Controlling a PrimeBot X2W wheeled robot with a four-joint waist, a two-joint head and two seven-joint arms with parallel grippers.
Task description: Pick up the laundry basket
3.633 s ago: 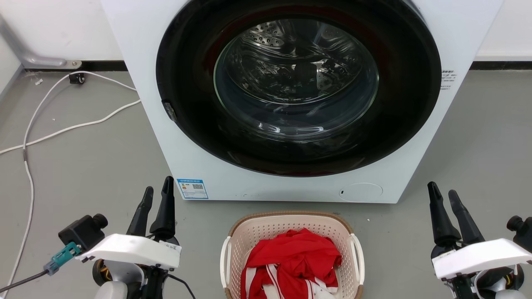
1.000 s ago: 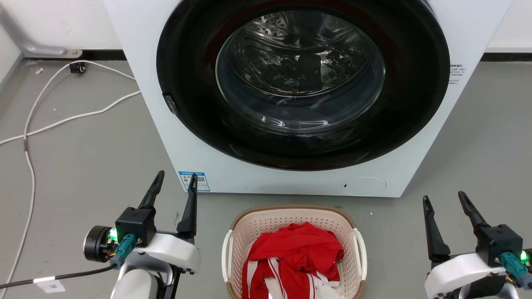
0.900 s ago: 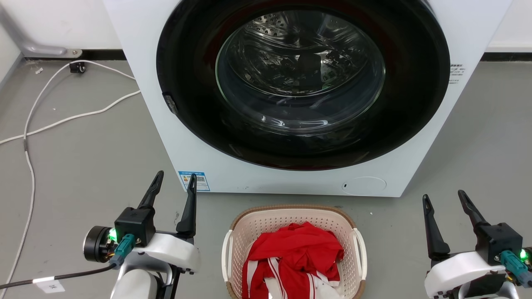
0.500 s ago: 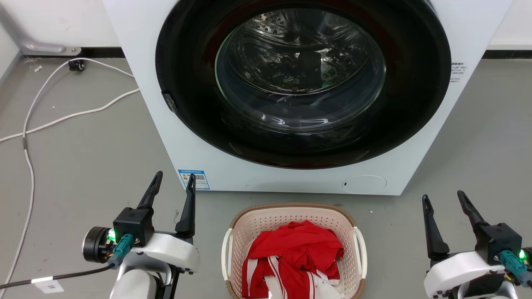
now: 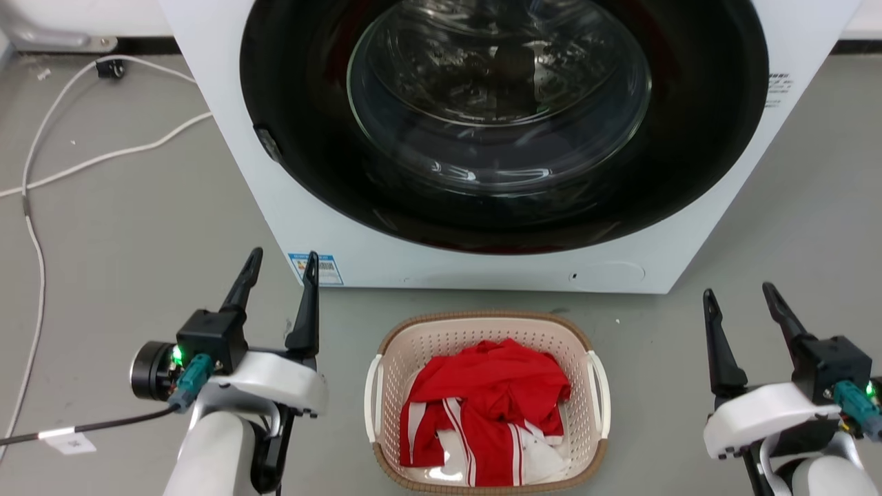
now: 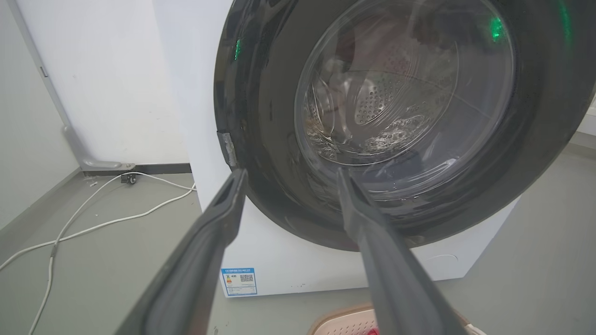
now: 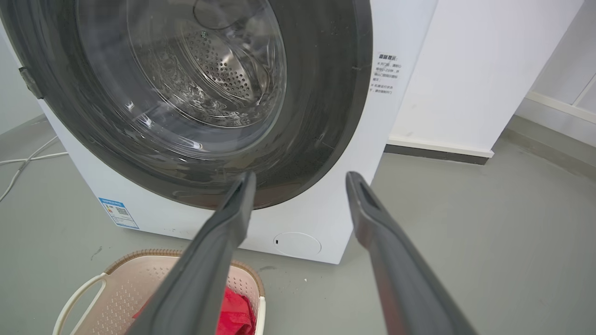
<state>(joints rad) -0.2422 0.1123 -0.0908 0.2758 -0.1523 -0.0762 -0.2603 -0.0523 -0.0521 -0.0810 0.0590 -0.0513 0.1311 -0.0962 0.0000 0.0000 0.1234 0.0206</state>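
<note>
we have not yet begun the lift: the laundry basket sits on the floor before the washer, between our left gripper and right gripper, both with fingers spread and empty, apart from it. the head view gives us both handles; the left wrist view catches a corner of its rim.

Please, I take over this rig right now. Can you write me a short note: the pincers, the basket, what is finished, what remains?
Left pincer: open, empty, left of the laundry basket, not touching it.
Right pincer: open, empty, right of the basket, not touching it.
Basket: on the floor in front of the washer, a red garment inside.
Done: nothing grasped yet.
Left to do: probably close on the white side handles and lift.
</note>
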